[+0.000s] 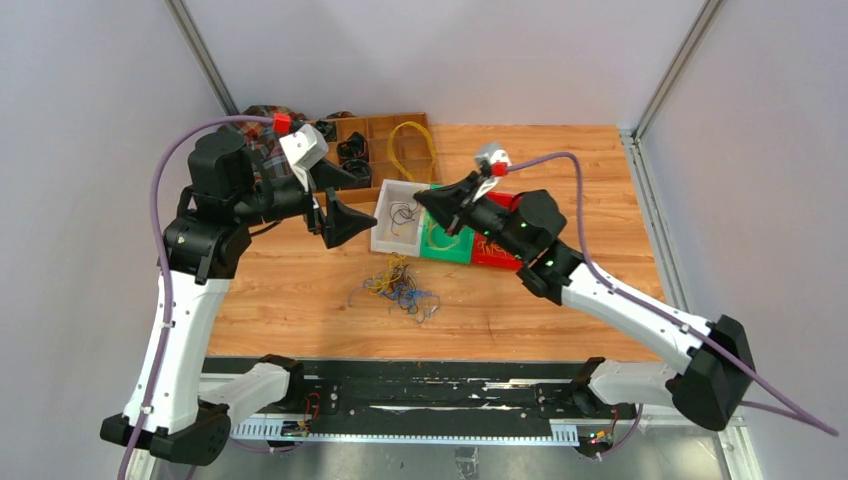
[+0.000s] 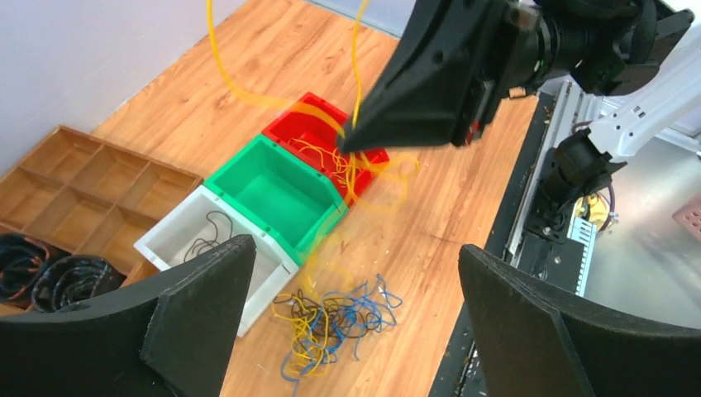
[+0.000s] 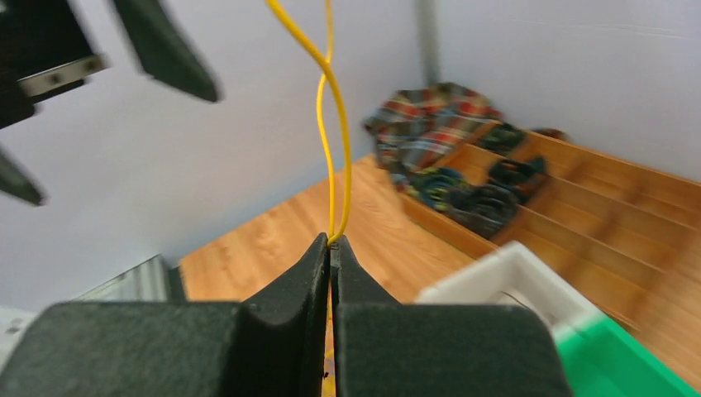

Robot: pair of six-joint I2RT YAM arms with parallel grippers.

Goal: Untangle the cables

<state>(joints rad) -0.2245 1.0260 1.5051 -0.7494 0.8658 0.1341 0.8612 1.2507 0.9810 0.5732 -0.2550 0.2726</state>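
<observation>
A tangle of thin yellow, blue and black cables [image 1: 400,285] lies on the wooden table in front of the bins, also seen under my left gripper [image 2: 331,318]. My right gripper [image 1: 422,197] hovers over the bins, shut on one yellow cable [image 3: 331,107]. That cable loops up from the pinched fingertips [image 3: 331,241] and trails down blurred [image 2: 355,74]. My left gripper [image 2: 357,248] [image 1: 345,222] stands wide open above the tangle with nothing between its fingers, just left of the white bin.
White bin [image 1: 385,240] with a thin black wire, green bin [image 1: 462,255] and red bin [image 1: 500,262] sit side by side mid-table. A wooden divided tray [image 1: 380,135] with black coiled bundles and a plaid cloth [image 1: 262,118] lie at the back left.
</observation>
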